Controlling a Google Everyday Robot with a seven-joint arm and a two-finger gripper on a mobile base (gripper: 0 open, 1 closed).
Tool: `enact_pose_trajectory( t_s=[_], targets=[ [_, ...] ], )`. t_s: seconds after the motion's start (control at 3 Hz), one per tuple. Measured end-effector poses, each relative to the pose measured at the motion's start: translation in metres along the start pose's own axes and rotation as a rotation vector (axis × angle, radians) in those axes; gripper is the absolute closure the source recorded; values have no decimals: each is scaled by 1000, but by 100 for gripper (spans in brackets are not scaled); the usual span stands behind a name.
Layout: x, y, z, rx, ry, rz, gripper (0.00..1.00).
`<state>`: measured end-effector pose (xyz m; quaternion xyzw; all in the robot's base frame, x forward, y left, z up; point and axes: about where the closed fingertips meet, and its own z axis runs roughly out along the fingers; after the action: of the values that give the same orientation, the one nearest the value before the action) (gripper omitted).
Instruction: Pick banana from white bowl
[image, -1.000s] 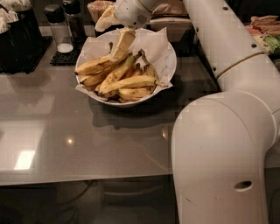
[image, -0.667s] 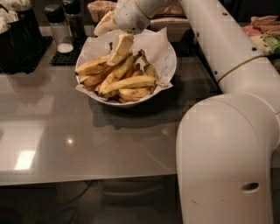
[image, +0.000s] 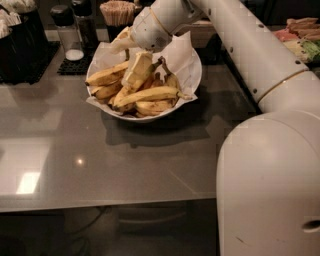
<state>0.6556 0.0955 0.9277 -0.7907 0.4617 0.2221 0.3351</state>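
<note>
The banana (image: 148, 94) is seen lying crosswise along the front of the pile, its dark stem end pointed toward the right edge of the tabletop. It is resting on shorter bananas (image: 105, 76), all heaped inside the white bowl (image: 196, 82), which is lined with crinkled paper (image: 182, 52). The bowl is set near the back edge of the table (image: 100, 160), roughly midway along it.

Just above the pile, the gripper (image: 129, 57) is held over the back-left part of the bowl. Its fingers are spread: one pale finger (image: 138, 70) is laid down onto the bananas just behind the long one, the other is stuck out over the bowl's back-left rim. Nothing is seen pinched between them, and the long banana is not lifted.

The arm (image: 240, 45) is stretched in from the right, and the front right corner is blocked by its bulky white body (image: 270, 185). Along the back edge, toward the left corner, a shaker (image: 67, 32) and a cup of sticks (image: 117, 12) are lined up.
</note>
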Motion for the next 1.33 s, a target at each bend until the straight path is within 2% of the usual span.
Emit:
enact_pose_trajectory(
  t_s=[0.33,0.67,1.0,1.33],
  targets=[
    [1,1,2,-4,0,3,30],
    [2,-6,8,-28,17,-19,37],
    [5,-12,14,-44,19,-28,38],
    [9,-12,18,-48,12,-13,57]
  ],
)
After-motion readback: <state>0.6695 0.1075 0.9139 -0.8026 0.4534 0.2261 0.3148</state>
